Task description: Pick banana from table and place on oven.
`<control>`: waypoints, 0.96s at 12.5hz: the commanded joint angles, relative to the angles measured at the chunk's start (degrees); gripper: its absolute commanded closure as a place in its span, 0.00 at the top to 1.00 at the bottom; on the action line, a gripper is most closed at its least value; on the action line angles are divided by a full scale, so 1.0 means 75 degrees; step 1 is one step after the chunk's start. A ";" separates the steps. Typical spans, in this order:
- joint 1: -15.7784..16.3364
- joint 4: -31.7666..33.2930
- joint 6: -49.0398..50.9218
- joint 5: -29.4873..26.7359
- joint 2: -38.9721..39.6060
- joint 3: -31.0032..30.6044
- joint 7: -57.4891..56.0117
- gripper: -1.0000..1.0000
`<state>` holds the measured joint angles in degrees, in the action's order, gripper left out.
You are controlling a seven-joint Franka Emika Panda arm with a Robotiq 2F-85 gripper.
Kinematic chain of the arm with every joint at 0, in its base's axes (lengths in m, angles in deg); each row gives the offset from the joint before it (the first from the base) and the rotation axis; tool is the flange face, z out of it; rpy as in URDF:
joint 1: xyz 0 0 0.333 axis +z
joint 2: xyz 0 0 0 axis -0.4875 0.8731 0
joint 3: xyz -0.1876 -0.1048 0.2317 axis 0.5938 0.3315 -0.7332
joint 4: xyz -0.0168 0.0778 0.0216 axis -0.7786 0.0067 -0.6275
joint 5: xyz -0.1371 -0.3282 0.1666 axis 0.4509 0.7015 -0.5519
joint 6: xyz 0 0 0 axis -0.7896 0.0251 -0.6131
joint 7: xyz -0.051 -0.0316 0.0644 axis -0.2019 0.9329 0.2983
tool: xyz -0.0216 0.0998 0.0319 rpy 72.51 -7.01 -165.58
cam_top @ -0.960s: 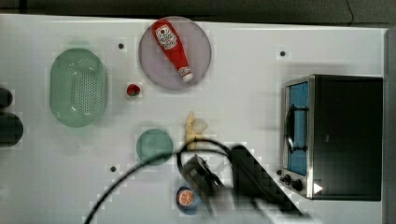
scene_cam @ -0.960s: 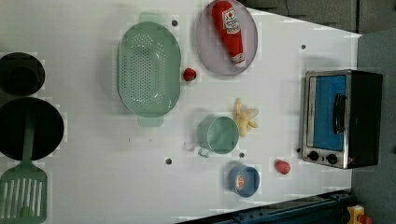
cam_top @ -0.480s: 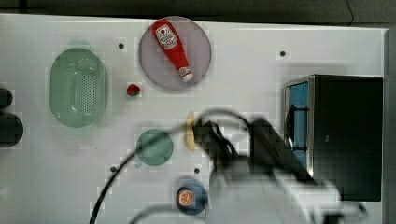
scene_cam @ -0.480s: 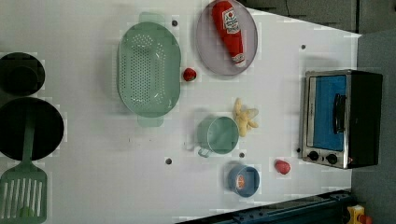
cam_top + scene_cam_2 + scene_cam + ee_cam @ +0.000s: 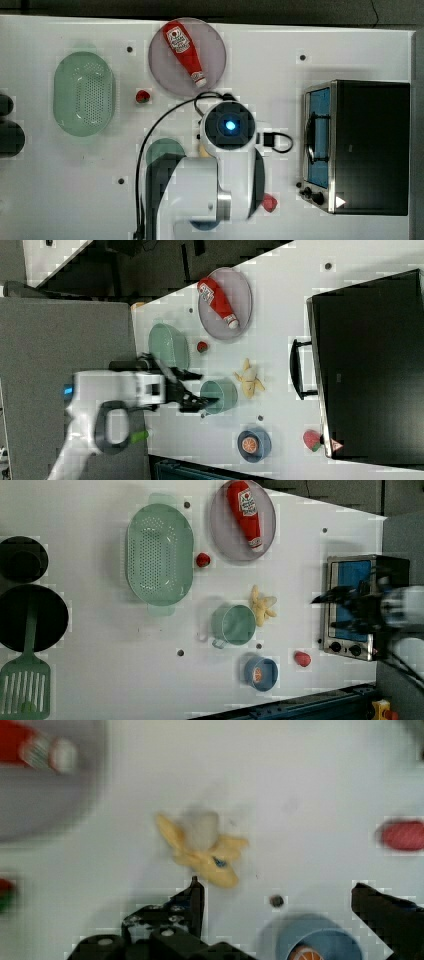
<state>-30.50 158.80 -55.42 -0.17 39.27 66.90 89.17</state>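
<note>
The pale-yellow banana [image 5: 262, 609] lies on the white table [image 5: 300, 545], beside a green cup [image 5: 233, 625]. It also appears as the banana [image 5: 248, 379] and the banana [image 5: 205, 852]. My gripper [image 5: 205, 388] hangs high above the table, open and holding nothing. In the wrist view the gripper [image 5: 275, 887] has its black fingers [image 5: 196, 895] wide apart, and the banana sits just beyond them, untouched. In the left view the gripper [image 5: 330, 612] overlaps the oven [image 5: 350, 567]. The oven [image 5: 370, 150], black on top with a blue glass door, stands at the top view's right edge.
A ketchup bottle [image 5: 186, 52] lies on a grey plate [image 5: 215, 55]. A green colander [image 5: 84, 92] is at the top view's left. A blue bowl [image 5: 260, 672] holds an orange slice. Small red fruits [image 5: 302, 658] [image 5: 202, 559], black pans [image 5: 30, 617] and a green spatula [image 5: 25, 685] are nearby.
The arm has swung from the table's near edge to over the banana, covering it in the top view. The gripper has entered the left view. The fingers stayed open.
</note>
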 commanded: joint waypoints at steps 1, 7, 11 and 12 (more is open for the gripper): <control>0.0114 0.0058 -0.0950 -0.0051 0.0235 -0.0081 -0.0187 1.00; 0.0136 0.0631 -0.2924 -0.0055 0.1996 -0.0238 -0.0187 1.00; 0.0138 0.0761 -0.3812 -0.0056 0.2815 -0.0467 -0.0187 1.00; 0.0138 0.0772 -0.3961 -0.0056 0.2939 -0.0476 -0.0187 1.00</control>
<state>-29.78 163.61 -84.60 -1.08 62.99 63.97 88.68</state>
